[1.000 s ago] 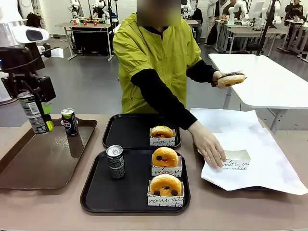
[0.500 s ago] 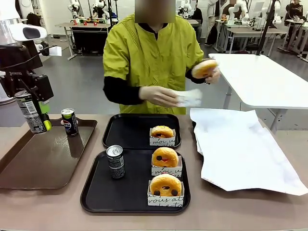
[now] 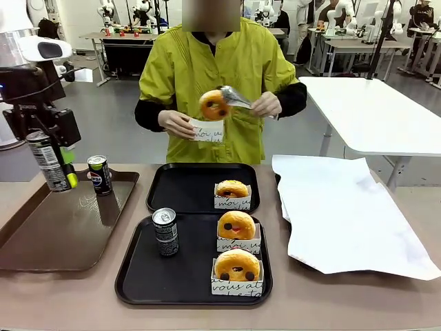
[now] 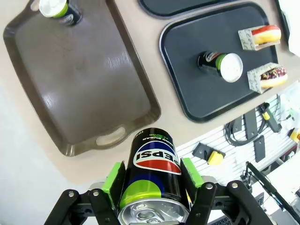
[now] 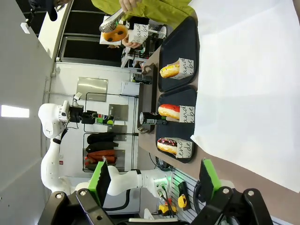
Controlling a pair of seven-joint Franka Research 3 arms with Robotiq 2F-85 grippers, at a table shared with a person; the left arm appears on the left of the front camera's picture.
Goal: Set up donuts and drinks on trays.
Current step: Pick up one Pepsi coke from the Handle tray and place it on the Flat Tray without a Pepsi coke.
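1. You look across a tan tabletop (image 3: 324, 303) into a large open room with a smooth grey floor (image 3: 124, 124).
2. On your right, a white table (image 3: 386, 110) stands beyond the tabletop.
3. Farther back you see rows of work tables (image 3: 117, 36) before a white wall (image 3: 76, 15).
4. The light is bright and even, and the floor carries a soft sheen.

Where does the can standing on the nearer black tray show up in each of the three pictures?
Front view: can low, left of centre.
Left wrist view: can upper right, seen from above.
Right wrist view: can near centre, turned sideways.
Shared landmark: the near black tray under it, holding two donuts.
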